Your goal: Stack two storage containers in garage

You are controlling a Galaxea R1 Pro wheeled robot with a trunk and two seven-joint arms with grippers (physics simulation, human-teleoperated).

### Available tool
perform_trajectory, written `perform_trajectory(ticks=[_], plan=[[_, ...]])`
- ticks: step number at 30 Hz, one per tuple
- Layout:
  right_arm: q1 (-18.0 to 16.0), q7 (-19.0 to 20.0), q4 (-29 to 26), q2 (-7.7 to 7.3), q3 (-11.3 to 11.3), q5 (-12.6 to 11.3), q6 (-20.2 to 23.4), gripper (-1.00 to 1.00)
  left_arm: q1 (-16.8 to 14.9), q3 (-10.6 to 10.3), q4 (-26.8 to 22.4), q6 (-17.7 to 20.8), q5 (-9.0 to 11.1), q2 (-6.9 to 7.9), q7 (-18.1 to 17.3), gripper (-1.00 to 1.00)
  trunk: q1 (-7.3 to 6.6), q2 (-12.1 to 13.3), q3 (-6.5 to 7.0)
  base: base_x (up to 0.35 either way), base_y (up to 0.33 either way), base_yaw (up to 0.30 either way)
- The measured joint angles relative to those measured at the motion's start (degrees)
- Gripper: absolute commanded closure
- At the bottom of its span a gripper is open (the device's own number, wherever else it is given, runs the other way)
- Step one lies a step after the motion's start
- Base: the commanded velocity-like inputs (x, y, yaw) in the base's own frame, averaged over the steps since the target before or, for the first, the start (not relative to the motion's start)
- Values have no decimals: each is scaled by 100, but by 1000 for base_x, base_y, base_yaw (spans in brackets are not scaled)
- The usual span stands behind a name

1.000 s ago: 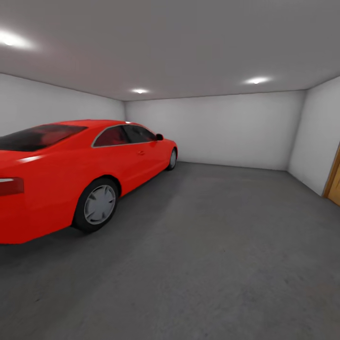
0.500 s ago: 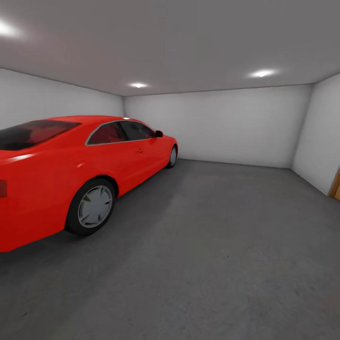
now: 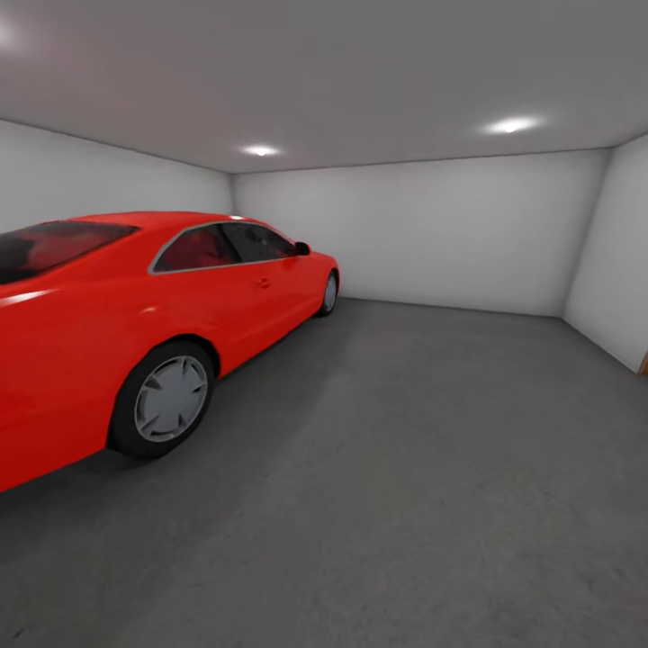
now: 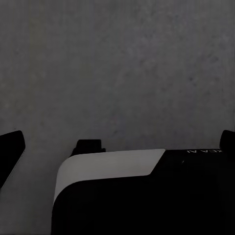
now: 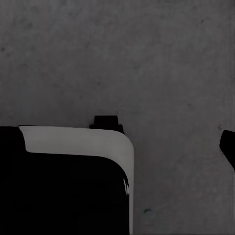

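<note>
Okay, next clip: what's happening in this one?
The robot is in a garage with nothing in hand. The head view shows a red car on the left and bare grey concrete floor reaching to white walls. Both wrist views look down at that floor past the robot's own dark and white body.

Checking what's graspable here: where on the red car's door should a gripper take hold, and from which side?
Likely the door handle: a small raised piece on the car flank, below the side window. Approach from the floor side, square to the door.
</note>
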Motion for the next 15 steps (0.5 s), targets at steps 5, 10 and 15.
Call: perform_trajectory(ticks=[5, 10, 15], plan=[[0, 0, 0, -2, 0, 0, -3, -100, 0, 0, 0, 2, 0, 0, 0, -100, 0, 0, -47, 346, 0, 0], [0, 0, 0, -5, 0, -9, -4, -100, 0, 0, 0, 4, -1, 0, 0, -100, 0, 0, -93, 346, 0, 0], [0, 0, 0, -8, 0, -14, -5, -100, 0, 0, 0, 5, -1, 0, 0, -100, 0, 0, -140, 346, 0, 0]])
